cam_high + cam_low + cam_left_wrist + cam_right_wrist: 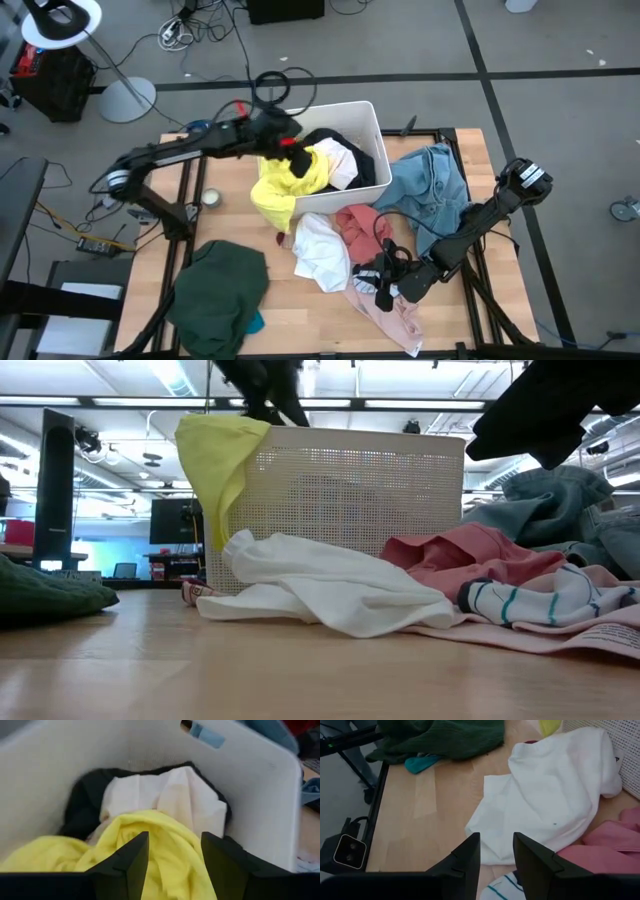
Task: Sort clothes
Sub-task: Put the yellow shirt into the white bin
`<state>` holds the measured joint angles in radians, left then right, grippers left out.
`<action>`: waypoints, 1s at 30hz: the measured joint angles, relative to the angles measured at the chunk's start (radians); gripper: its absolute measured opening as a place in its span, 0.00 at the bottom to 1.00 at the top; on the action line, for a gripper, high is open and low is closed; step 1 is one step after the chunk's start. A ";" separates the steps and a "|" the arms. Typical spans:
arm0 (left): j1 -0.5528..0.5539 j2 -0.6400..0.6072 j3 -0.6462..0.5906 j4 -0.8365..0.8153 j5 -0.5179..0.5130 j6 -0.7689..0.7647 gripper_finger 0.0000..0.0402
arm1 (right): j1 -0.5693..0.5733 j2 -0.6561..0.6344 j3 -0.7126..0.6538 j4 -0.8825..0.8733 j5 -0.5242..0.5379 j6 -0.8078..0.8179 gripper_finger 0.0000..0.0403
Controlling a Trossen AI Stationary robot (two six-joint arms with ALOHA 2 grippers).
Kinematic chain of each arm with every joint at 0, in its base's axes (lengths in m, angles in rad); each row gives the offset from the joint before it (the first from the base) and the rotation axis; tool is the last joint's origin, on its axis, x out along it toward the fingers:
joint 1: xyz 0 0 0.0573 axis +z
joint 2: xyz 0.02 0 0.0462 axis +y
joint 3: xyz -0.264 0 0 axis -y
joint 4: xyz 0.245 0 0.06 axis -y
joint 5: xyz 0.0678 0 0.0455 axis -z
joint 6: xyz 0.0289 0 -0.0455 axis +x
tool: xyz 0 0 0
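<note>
While the left end effector [292, 150] hangs over the near rim of the white bin [375, 125], its fingers stand spread with the yellow garment [275, 185] below them, gripped by nothing. That garment lies half in the bin and half draped down its outer wall, so the step in hand, judged as a drop into the bin, is best finished by nudging the overhanging fabric inward before the arm lifts clear. The right end effector [385, 290] hovers low over the striped cloth [370, 275] near the table [290, 320] front edge, fingers parted and empty. Remaining clothes lie loose: white shirt [320, 250], pink garment [360, 225], denim [430, 190], dark green garment [220, 290].

The left wrist view shows the bin's interior, a white garment [165, 795] upon a dark one [82, 802]. The low view alone shows how far the yellow cloth hangs down outside. The right wrist view reveals a teal scrap [422, 762] under the green pile.
</note>
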<state>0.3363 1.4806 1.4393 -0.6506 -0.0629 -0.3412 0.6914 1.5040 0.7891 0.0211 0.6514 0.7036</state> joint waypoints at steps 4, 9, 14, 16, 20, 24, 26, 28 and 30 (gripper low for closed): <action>-0.105 -0.100 -0.020 -0.081 -0.117 -0.016 0.47 | 0.000 0.000 0.000 -0.001 0.000 0.000 0.29; -0.275 -0.195 -0.042 -0.212 -0.291 -0.118 0.47 | 0.000 0.000 0.000 -0.001 0.000 0.000 0.29; -0.418 -0.250 -0.058 -0.345 -0.422 -0.272 0.47 | 0.000 0.000 0.000 0.000 0.000 0.001 0.29; -0.457 -0.261 -0.072 -0.408 -0.466 -0.348 0.47 | 0.000 0.000 0.000 0.000 0.000 0.001 0.29; -0.495 -0.264 -0.130 -0.447 -0.483 -0.453 0.47 | 0.000 0.000 0.000 0.000 0.000 0.001 0.29; -0.501 -0.263 -0.198 -0.441 -0.475 -0.517 0.46 | 0.000 0.000 0.000 0.000 0.000 0.005 0.29; -0.501 -0.264 -0.223 -0.429 -0.473 -0.543 0.43 | 0.000 0.000 0.000 0.004 0.000 0.006 0.28; -0.500 -0.266 -0.232 -0.426 -0.471 -0.553 0.37 | 0.000 0.000 0.000 0.004 0.000 0.007 0.28; -0.500 -0.266 -0.230 -0.412 -0.468 -0.535 0.27 | 0.000 0.000 0.000 0.005 0.000 0.007 0.28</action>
<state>-0.1638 1.2145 1.2090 -1.0630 -0.5311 -0.8766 0.6914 1.5036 0.7891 0.0258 0.6518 0.7105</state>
